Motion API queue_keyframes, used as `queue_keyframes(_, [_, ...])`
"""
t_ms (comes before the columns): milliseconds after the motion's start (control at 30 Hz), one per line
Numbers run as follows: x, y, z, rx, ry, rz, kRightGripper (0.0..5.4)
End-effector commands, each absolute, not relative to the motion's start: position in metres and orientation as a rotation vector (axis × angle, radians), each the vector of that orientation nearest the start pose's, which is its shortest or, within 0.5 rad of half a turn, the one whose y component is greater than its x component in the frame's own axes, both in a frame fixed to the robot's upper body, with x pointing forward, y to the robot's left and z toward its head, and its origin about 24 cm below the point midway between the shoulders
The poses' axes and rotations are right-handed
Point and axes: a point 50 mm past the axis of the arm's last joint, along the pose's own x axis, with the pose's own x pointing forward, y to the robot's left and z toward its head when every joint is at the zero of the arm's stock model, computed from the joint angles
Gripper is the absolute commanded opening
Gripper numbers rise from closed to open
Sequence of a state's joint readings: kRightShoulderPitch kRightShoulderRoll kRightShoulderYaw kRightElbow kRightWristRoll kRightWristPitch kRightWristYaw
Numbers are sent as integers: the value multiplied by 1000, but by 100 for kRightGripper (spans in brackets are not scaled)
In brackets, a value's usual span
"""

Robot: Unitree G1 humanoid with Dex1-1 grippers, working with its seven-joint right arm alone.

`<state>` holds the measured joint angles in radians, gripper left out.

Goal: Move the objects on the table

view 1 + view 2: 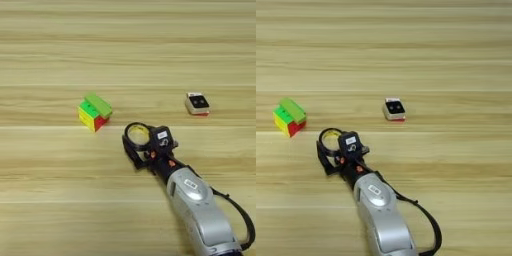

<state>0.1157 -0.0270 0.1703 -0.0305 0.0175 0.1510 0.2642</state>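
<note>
Item 1: we are seeing the right gripper [138,145] opening its 2 fingers about the black ring [138,134] on the table [50,200]. Item 2: white-and-red box [197,104] is lying well apart, tiny black cube on top.

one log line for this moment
pincer: at black ring | green block: on puzzle cube | black cube: on white-red box | table

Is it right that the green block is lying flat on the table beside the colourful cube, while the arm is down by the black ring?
Not quite. The green block is not on the table; it rests on top of the colourful cube, as the left eye view shows. The rest holds: the gripper is down by the black ring.
</note>
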Motion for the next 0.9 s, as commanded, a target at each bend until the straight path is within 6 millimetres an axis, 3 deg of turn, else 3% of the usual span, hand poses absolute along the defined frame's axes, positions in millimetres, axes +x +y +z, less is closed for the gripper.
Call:
queue_keyframes(33, [230, -105, 18, 21, 188, 386, 464])
queue_keyframes(300, [229, -100, 22, 19, 140, 394, 537])
queue_keyframes(533, [231, -101, 42, -14, 33, 369, 537])
queue_keyframes(700, [236, -116, 66, -30, -65, 299, 537])
queue_keyframes(900, [246, -139, 80, -45, -117, 184, 537])
